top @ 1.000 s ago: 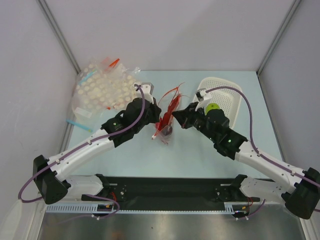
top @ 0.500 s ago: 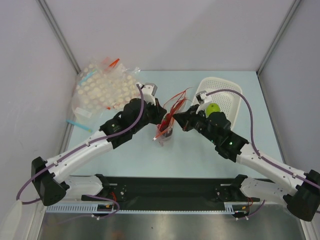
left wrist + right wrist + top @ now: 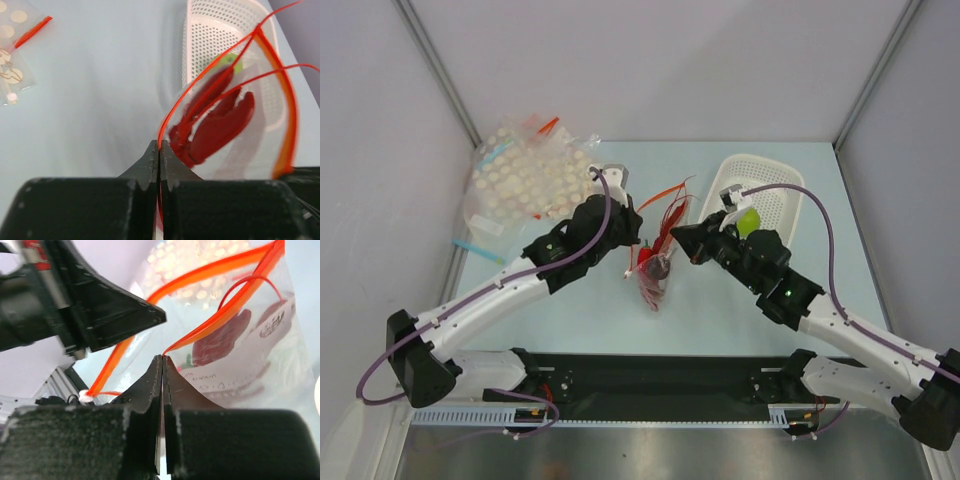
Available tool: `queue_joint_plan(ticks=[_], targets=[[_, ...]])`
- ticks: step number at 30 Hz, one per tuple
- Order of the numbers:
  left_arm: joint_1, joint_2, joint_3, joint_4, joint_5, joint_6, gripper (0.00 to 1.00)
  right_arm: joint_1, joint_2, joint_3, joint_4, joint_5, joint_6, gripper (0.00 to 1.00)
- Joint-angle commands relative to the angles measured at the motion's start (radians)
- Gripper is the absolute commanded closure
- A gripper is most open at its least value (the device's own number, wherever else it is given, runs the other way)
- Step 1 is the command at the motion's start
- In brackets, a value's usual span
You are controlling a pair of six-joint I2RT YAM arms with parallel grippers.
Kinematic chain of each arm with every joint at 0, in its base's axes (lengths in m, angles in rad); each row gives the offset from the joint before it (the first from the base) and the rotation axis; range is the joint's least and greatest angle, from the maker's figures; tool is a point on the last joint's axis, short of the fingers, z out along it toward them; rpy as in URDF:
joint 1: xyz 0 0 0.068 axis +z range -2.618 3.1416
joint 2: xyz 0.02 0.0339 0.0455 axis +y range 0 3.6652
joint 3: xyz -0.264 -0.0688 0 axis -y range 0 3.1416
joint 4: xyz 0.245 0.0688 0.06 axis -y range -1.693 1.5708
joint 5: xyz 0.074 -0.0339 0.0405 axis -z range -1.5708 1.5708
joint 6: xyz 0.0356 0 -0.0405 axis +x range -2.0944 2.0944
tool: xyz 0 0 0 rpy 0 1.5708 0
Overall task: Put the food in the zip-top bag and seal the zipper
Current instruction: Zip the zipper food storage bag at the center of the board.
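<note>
Left gripper (image 3: 159,150), right gripper (image 3: 162,362) both clamp the zipper (image 3: 287,110); limp, slick bag (image 3: 252,155) likely handles best by that strip.

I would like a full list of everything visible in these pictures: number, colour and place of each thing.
lobster: one, red, inside the zip-top bag.
zip-top bag: one, clear, held between both arms.
zipper: one, red-orange, along the bag's mouth, sides apart.
basket: one, white, table's far right.
fruit: one, green, in the basket.
dotted bags: a pile, clear with cream dots, far left.
strip: one, blue, beside the pile.
table: one, pale blue.
left gripper: one, black, jaws shut on the bag's mouth edge.
right gripper: one, black, jaws shut on the other edge.
</note>
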Motion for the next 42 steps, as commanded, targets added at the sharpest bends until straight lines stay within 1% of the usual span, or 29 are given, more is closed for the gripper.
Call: queue_joint_plan(ticks=[1, 2, 5, 12, 14, 18, 22, 23, 24, 25, 26, 28, 29, 31, 32, 34, 36, 40, 41, 42], targets=[[0.004, -0.072, -0.024, 0.104, 0.061, 0.025, 0.98, -0.013, 0.046, 0.062, -0.016, 0.057, 0.023, 1.0], [0.004, -0.083, -0.037, 0.148, 0.08, 0.031, 0.97, -0.02, 0.058, 0.063, -0.016, 0.045, 0.033, 1.0], [0.004, -0.091, -0.057, 0.185, 0.143, 0.044, 0.97, -0.027, 0.086, 0.068, -0.007, 0.014, 0.045, 1.0], [0.001, -0.044, -0.035, 0.205, 0.272, 0.067, 0.98, -0.027, 0.11, 0.074, 0.005, -0.029, 0.042, 1.0], [-0.001, -0.033, -0.027, 0.199, 0.291, 0.073, 0.97, -0.027, 0.107, 0.069, 0.019, -0.044, 0.04, 1.0], [-0.001, -0.005, -0.005, 0.185, 0.314, 0.087, 0.91, -0.027, 0.081, 0.054, 0.033, -0.043, 0.04, 1.0], [-0.001, -0.002, -0.002, 0.188, 0.352, 0.119, 0.77, -0.03, 0.07, 0.048, 0.036, -0.029, 0.045, 1.0], [-0.001, -0.002, -0.004, 0.19, 0.36, 0.126, 0.71, -0.03, 0.072, 0.048, 0.035, -0.029, 0.047, 1.0], [-0.001, -0.002, -0.004, 0.19, 0.398, 0.134, 0.69, -0.033, 0.073, 0.048, 0.035, -0.029, 0.053, 1.0], [-0.001, -0.004, -0.002, 0.188, 0.404, 0.146, 0.65, -0.035, 0.076, 0.048, 0.036, -0.031, 0.054, 1.0], [-0.001, -0.004, -0.004, 0.187, 0.407, 0.151, 0.57, -0.036, 0.078, 0.048, 0.036, -0.032, 0.057, 1.0], [-0.001, -0.004, -0.005, 0.187, 0.41, 0.16, 0.52, -0.04, 0.08, 0.046, 0.036, -0.037, 0.066, 1.0], [-0.001, -0.005, -0.005, 0.185, 0.414, 0.162, 0.46, -0.041, 0.08, 0.046, 0.036, -0.038, 0.068, 1.0], [-0.001, -0.002, -0.005, 0.185, 0.429, 0.166, 0.41, -0.044, 0.08, 0.048, 0.035, -0.038, 0.073, 1.0], [-0.001, 0.001, -0.002, 0.187, 0.437, 0.168, 0.37, -0.046, 0.08, 0.048, 0.033, -0.037, 0.076, 1.0], [-0.001, 0.001, -0.004, 0.187, 0.444, 0.172, 0.33, -0.052, 0.081, 0.048, 0.03, -0.041, 0.08, 1.0], [-0.002, -0.007, -0.007, 0.194, 0.458, 0.174, 0.24, -0.056, 0.084, 0.049, 0.03, -0.047, 0.088, 1.0], [-0.004, -0.034, -0.031, 0.236, 0.484, 0.18, 0.18, -0.064, 0.096, 0.054, 0.025, -0.047, 0.097, 1.0], [-0.005, -0.042, -0.047, 0.248, 0.498, 0.183, 0.14, -0.07, 0.099, 0.057, 0.022, -0.073, 0.108, 1.0], [-0.007, -0.053, -0.051, 0.256, 0.495, 0.186, 0.13, -0.075, 0.101, 0.056, 0.025, -0.08, 0.112, 1.0]])
